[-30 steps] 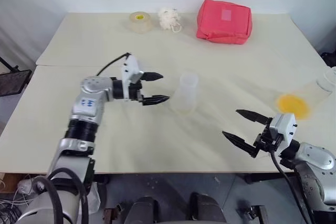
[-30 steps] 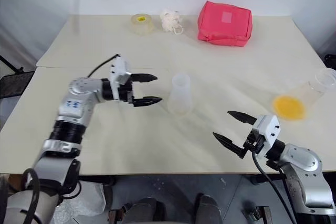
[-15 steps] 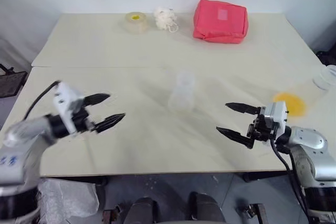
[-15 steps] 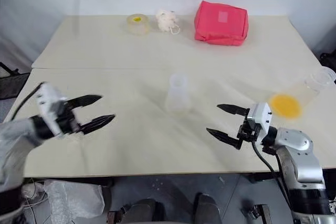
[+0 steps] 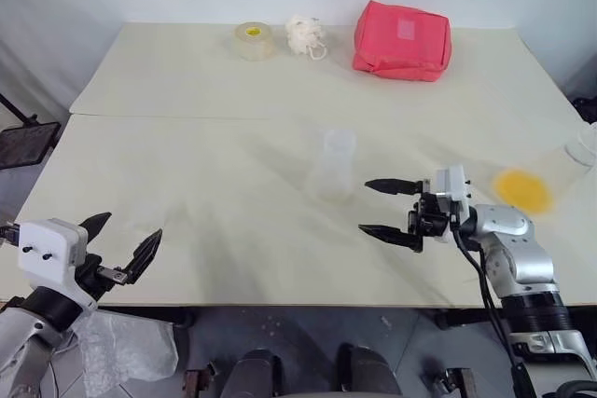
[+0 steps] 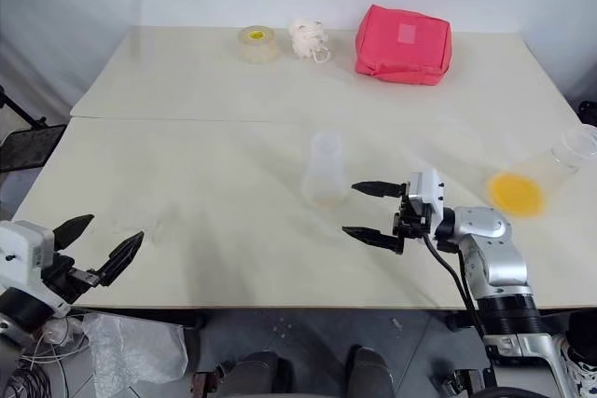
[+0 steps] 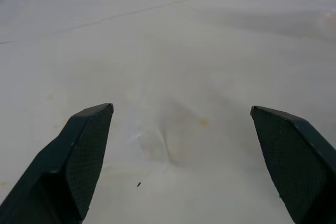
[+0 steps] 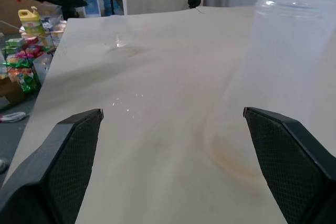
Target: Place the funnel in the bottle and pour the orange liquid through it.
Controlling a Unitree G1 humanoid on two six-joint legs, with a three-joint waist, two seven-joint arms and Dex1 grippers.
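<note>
In the head views, the small clear colourless flask-like bottle (image 5: 337, 163) stands upright near the middle of the cream table (image 5: 187, 90), empty and unheld. The bright orange-yellow liquid (image 5: 521, 188) pools in a clear vessel (image 6: 557, 160) standing upright at the table's right edge, well apart from the bottle. Along the far edge sit a roll of clear tape with a yellow core (image 5: 252, 38), a white fluffy ball (image 5: 303, 34) and a red fabric pouch (image 5: 401, 38).

The left pincer (image 5: 119, 242) is spread wide and empty at the table's near left corner; a second ago it hovered just left of the bottle, so it has drawn well back and outward. The right pincer (image 5: 380, 207) is also spread wide and empty, pointing leftward at the bottle from just beside it; a second ago it sat nearer the front right edge, so it has edged closer. The bottle, the liquid and the far-edge things have kept their places.

In the left wrist view, the two black fingers (image 7: 79, 156) stand far apart with the small clear funnel on the table between and ahead of them.

In the right wrist view, the black fingers (image 8: 68, 150) stand far apart, with the bottle (image 8: 262, 82) close ahead, near one finger, not touched.
</note>
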